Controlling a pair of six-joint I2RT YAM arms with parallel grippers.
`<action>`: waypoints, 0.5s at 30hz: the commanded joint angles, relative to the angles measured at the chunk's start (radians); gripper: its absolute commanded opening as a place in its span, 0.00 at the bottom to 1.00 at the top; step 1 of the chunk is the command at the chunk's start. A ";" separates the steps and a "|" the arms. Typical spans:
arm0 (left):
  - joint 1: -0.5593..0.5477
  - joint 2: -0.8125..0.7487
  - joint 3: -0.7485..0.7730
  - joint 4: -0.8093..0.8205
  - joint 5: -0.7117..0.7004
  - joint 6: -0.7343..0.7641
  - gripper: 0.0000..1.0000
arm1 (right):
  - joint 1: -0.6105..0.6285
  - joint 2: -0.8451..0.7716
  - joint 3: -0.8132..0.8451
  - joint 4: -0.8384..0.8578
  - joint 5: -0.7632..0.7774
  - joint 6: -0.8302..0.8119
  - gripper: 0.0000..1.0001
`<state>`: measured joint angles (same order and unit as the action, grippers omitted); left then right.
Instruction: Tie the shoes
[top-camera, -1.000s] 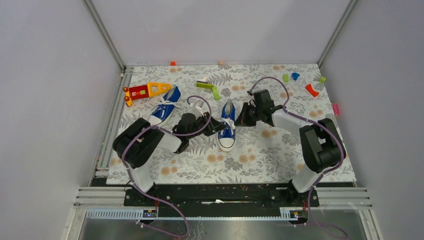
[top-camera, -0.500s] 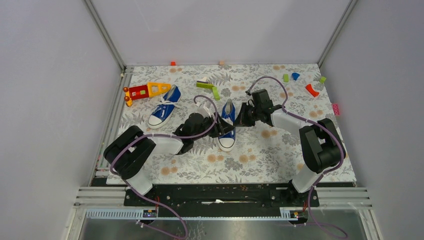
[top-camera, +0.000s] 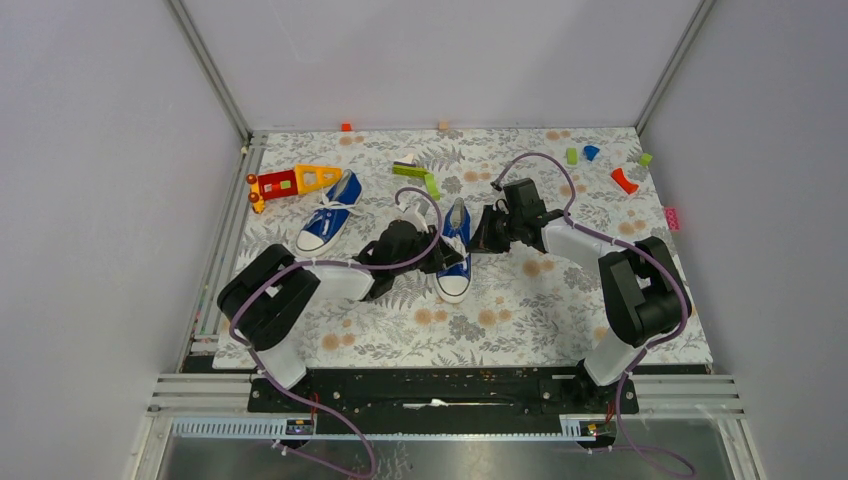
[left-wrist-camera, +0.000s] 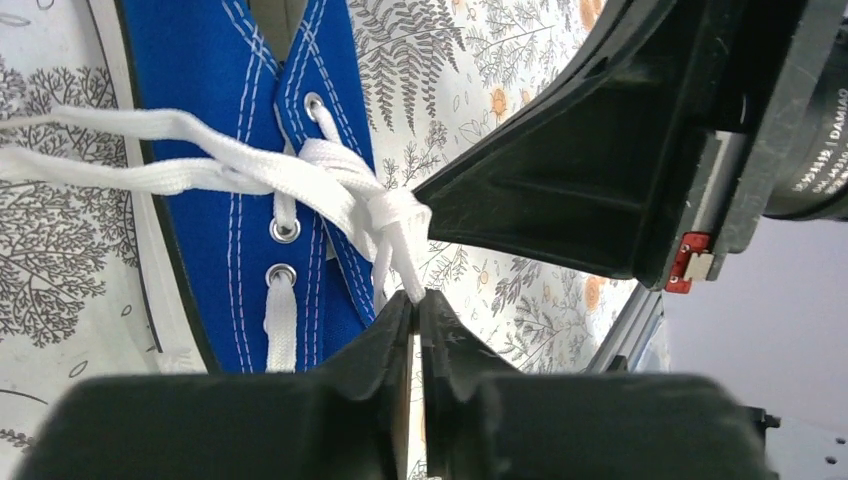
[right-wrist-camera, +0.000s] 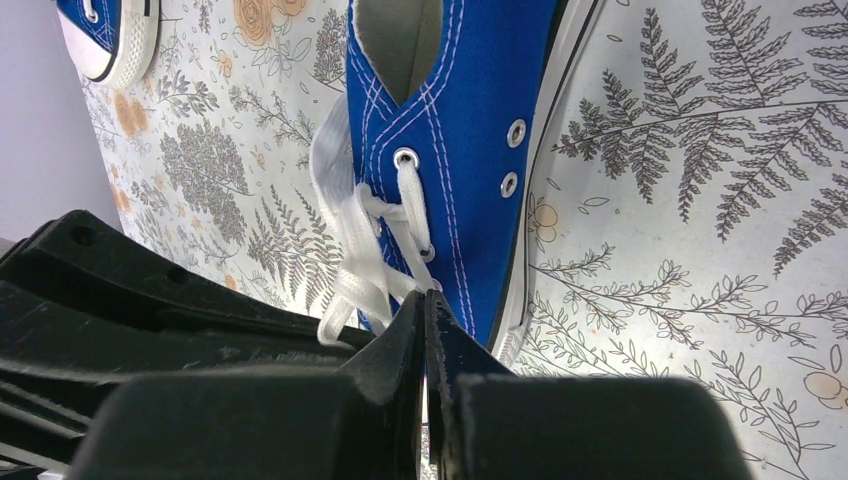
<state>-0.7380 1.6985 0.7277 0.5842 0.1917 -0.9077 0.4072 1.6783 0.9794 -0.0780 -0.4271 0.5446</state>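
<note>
One blue sneaker (top-camera: 455, 252) with a white toe cap lies mid-mat, toe toward me; its mate (top-camera: 329, 216) lies to the left. My left gripper (top-camera: 441, 256) is at the middle shoe's left side and my right gripper (top-camera: 479, 236) at its right. In the left wrist view the gripper (left-wrist-camera: 416, 298) is shut on a white lace (left-wrist-camera: 330, 180) that leads from a knot over the blue shoe (left-wrist-camera: 215, 150). In the right wrist view the gripper (right-wrist-camera: 426, 298) is shut on the lace (right-wrist-camera: 360, 250) by the knot, below the top eyelet of the shoe (right-wrist-camera: 470, 150).
A red-orange-yellow toy (top-camera: 295, 182) lies at the back left beside the other shoe. Green pieces (top-camera: 420, 175) lie behind the middle shoe. Small coloured blocks (top-camera: 624, 180) are scattered at the back right, and a pink one (top-camera: 672, 217) sits at the mat's right edge.
My left gripper has moved right, up against the middle shoe's laces, and its arm has shifted. My right gripper has drawn slightly closer to the shoe.
</note>
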 joint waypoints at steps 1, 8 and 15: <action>0.005 0.004 0.052 -0.035 -0.036 0.052 0.00 | 0.013 -0.046 0.024 0.001 0.037 -0.010 0.00; 0.031 -0.003 0.039 -0.073 -0.028 0.083 0.00 | 0.013 -0.048 0.002 0.002 0.102 0.023 0.00; 0.073 -0.023 0.019 -0.089 0.004 0.109 0.00 | 0.012 -0.067 -0.034 0.011 0.164 0.055 0.00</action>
<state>-0.6868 1.7039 0.7403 0.4858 0.1822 -0.8371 0.4091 1.6585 0.9627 -0.0780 -0.3237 0.5724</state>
